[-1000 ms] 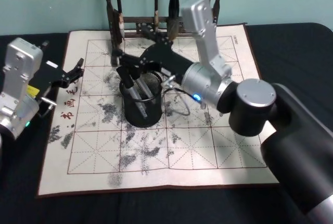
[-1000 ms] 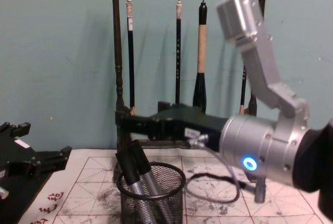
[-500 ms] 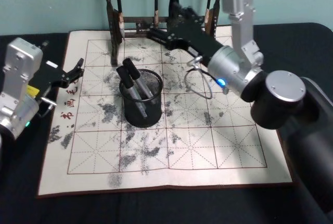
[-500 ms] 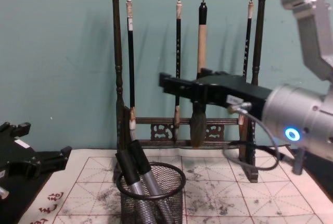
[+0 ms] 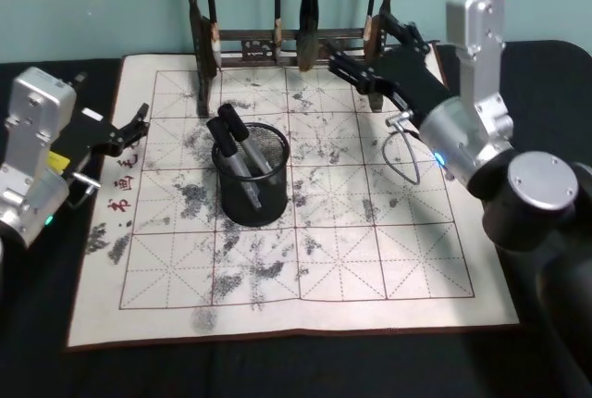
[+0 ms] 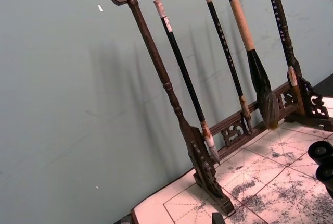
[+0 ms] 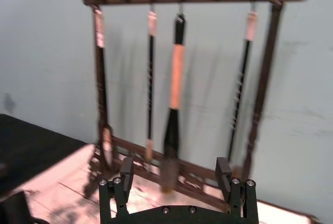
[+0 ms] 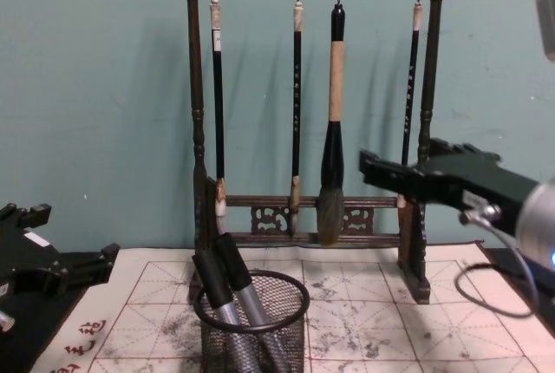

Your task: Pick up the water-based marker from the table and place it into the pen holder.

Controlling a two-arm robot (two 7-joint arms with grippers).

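Two light, stiff markers are seen leaning in the holder, best gripped mid-barrel, right hand open beyond it, empty.

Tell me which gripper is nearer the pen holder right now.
Left, though not by much. The left gripper sits open beside the pen holder, at the mat's left edge. The right gripper is open, farther back to the right, near the brush rack.
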